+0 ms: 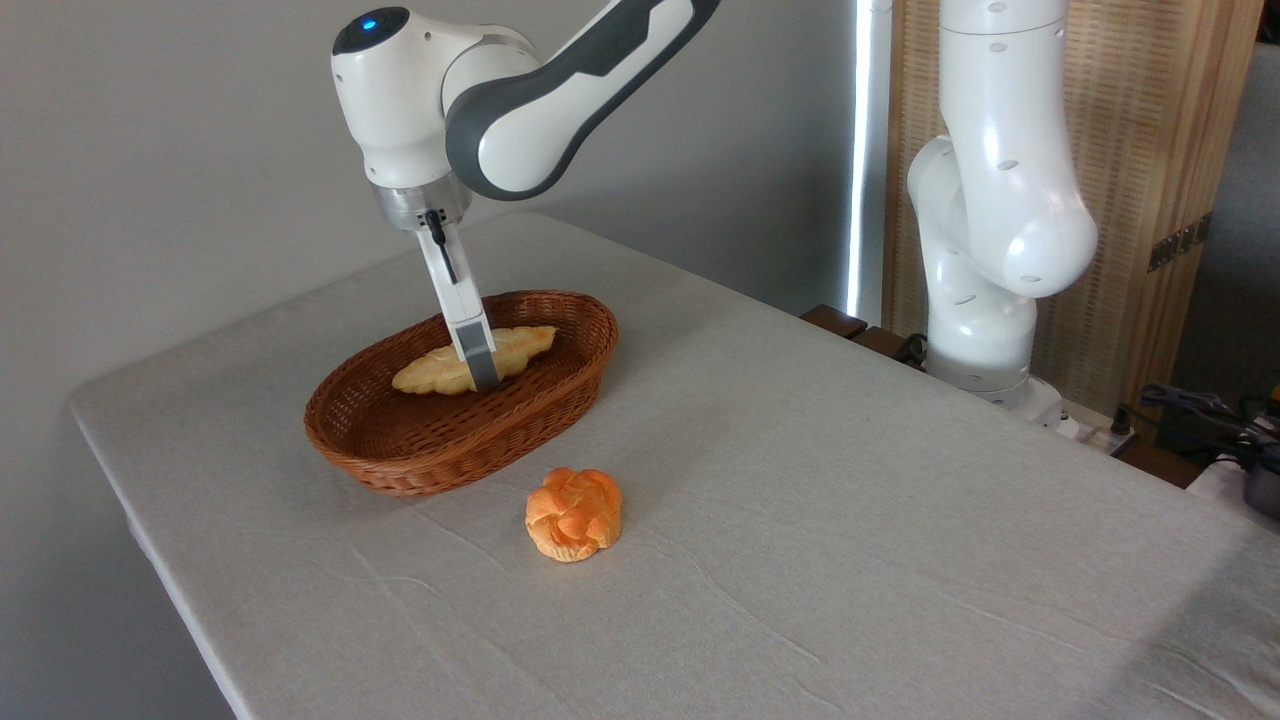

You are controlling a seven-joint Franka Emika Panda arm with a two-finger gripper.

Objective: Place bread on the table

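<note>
grey wrinkled cloth table (800, 520) before a plain grey wall (180, 150).

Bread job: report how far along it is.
Done: the gripper has reached down into the wicker basket, its visible finger across the middle of the long bread. In hand: the grasp; whether it has closed cannot be told. Left: lift the bread out and set it on the table, perhaps near the round bun.

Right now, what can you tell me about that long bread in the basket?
The bread is a long braided loaf, pale yellow to golden, with pointed ends. It lies lengthwise inside the brown wicker basket. The gripper reaches down at its middle, one grey finger crossing its front; whether it grips the loaf cannot be told.
</note>
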